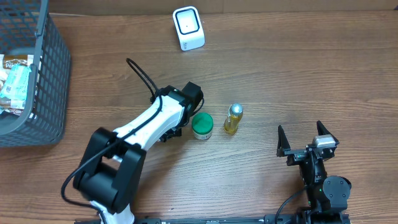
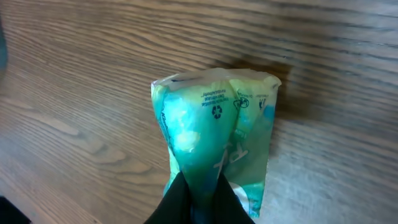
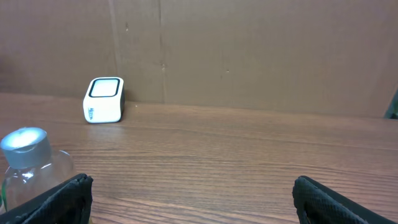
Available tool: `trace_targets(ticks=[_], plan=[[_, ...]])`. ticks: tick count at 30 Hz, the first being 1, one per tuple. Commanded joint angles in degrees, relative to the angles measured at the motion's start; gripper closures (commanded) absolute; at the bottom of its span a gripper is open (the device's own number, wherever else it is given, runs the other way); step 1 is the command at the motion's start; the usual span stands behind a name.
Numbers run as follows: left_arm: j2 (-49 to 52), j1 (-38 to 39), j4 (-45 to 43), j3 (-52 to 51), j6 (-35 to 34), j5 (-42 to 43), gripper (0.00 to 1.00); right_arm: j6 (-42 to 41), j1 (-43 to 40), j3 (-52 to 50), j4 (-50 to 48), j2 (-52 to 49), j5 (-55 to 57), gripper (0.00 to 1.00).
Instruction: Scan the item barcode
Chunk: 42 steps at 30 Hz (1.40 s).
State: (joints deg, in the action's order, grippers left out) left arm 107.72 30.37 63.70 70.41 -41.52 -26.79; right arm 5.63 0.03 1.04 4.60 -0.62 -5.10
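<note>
My left gripper [image 2: 199, 182] is shut, its black fingers pinching the near end of a green and white crinkled packet [image 2: 214, 130]. The packet's small printed text faces the left wrist camera and the wood lies close beneath it. From overhead a green-lidded jar shows as a green patch at the tip of the left gripper [image 1: 190, 121], mid-table. The white scanner [image 1: 188, 28] stands at the far edge, also visible in the right wrist view [image 3: 104, 99]. My right gripper [image 1: 306, 138] is open and holds nothing, near the front right [image 3: 193, 193].
A small clear bottle with yellow liquid [image 1: 233, 118] lies just right of the jar and shows at the left of the right wrist view [image 3: 25, 165]. A dark mesh basket [image 1: 53, 74] holding packaged goods sits at the far left. A brown wall backs the table.
</note>
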Motion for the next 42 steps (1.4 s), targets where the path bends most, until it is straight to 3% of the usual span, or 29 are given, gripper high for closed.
trace_targets(ticks=[1,8,10,14,18,23,25,26,35,42], plan=[[2.27,0.09,-1.09,-0.55,-1.79,1.22,0.90,0.02,-0.11,-0.59,-0.17,0.46,0.48,0.00],[2.45,0.07,-1.11,-0.50,-0.63,2.40,0.78,0.02,-0.11,-0.59,-0.17,0.46,0.48,0.00],[2.43,0.00,-0.48,-0.37,-0.44,2.40,0.70,0.02,-0.11,-0.59,-0.17,0.46,0.48,0.00],[2.40,-0.02,0.24,0.31,-0.44,2.47,0.67,0.02,-0.11,-0.59,-0.17,0.46,0.48,0.00],[2.40,-0.02,0.85,1.38,-0.44,2.45,0.79,0.02,-0.11,-0.59,-0.17,0.46,0.48,0.00],[2.40,-0.07,2.99,3.85,-0.46,2.69,0.80,0.02,-0.11,-0.59,-0.17,0.46,0.48,0.00],[2.36,-0.07,3.85,5.11,-0.44,2.89,0.94,0.02,-0.11,-0.59,-0.17,0.46,0.48,0.00],[2.29,-0.07,4.35,5.79,-0.46,3.06,0.96,0.02,-0.11,-0.59,-0.17,0.46,0.48,0.00],[2.32,0.20,6.40,7.85,3.13,1.03,0.96,0.02,-0.11,-0.59,-0.17,0.46,0.48,0.00],[2.32,-0.02,15.17,7.69,-7.87,-9.31,0.96,0.02,-0.11,-0.59,-0.17,0.46,0.48,0.00]])
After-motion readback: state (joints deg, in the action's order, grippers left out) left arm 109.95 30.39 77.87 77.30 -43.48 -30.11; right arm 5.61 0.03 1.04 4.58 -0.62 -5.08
